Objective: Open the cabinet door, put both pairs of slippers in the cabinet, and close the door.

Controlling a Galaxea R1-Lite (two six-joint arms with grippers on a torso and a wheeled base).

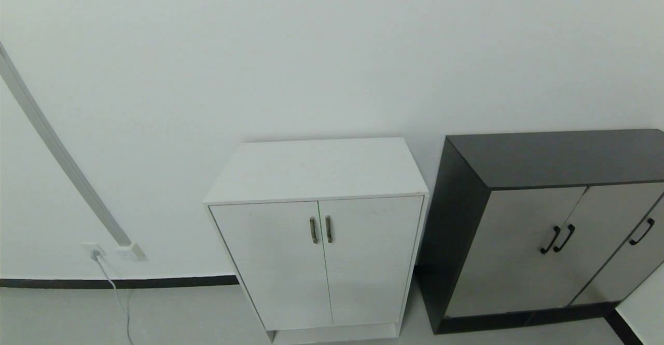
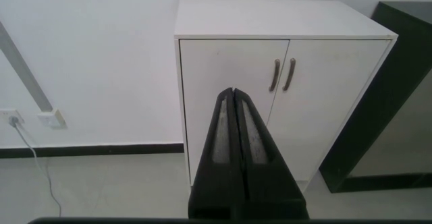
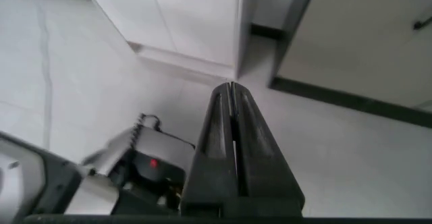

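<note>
Left wrist view: closed left claw (image 2: 233, 91) faces cabinet (image 2: 223, 59), apart.

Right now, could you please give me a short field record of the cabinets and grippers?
white cabinet: both doors shut
handles: two, side by side at the door seam
black cabinet: right of the white one, doors shut
left gripper: shut, empty, facing the white cabinet
right gripper: shut, empty, over the floor

From well back the head camera looks down on the white cabinet (image 1: 321, 262), which the left wrist camera also faces beyond the left end effector (image 2: 233, 92), while the right wrist camera tilts down at the floor (image 3: 67, 82) beyond the right end effector (image 3: 231, 86).
</note>
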